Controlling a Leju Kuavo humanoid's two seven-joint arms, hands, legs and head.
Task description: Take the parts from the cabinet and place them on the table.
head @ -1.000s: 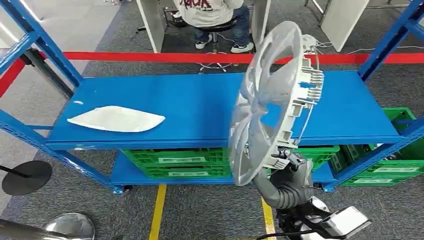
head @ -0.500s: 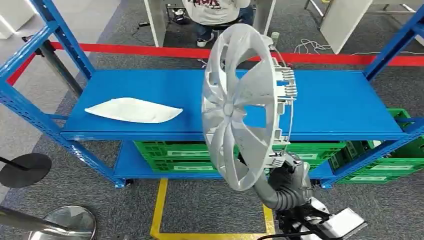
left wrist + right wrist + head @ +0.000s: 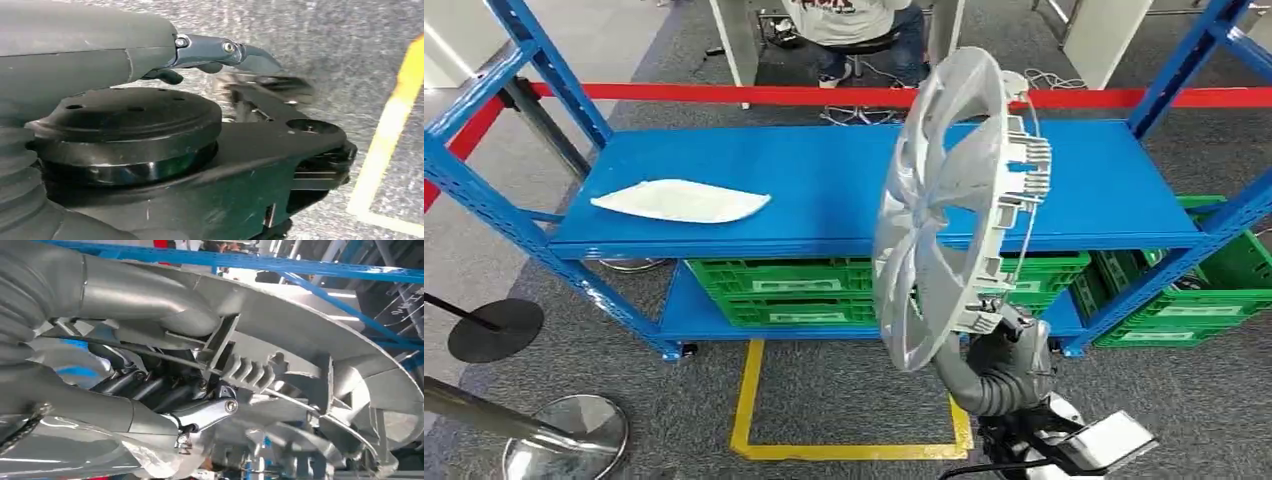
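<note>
A large silver wheel cover (image 3: 944, 200) stands on edge in front of the blue cabinet shelf (image 3: 824, 180). My right hand (image 3: 999, 325) grips it by its lower rim. In the right wrist view the dark fingers (image 3: 165, 390) curl around the ribbed back of the wheel cover (image 3: 320, 350). A flat white part (image 3: 681, 200) lies on the left of the shelf, well away from that hand. My left hand (image 3: 215, 50) hangs over the grey floor with its thumb stretched out and nothing in it.
Green crates (image 3: 784, 295) fill the lower shelf, and more (image 3: 1214, 290) stand at the right. Red barrier tape (image 3: 724, 93) runs behind the cabinet, with a seated person (image 3: 854, 20) beyond. Stanchion bases (image 3: 494, 328) stand at the left. A yellow line (image 3: 749, 400) marks the floor.
The camera has shifted, so the whole scene sits differently. The wheel cover stays in my right hand; it swung left against the shelf, then back to the right.
</note>
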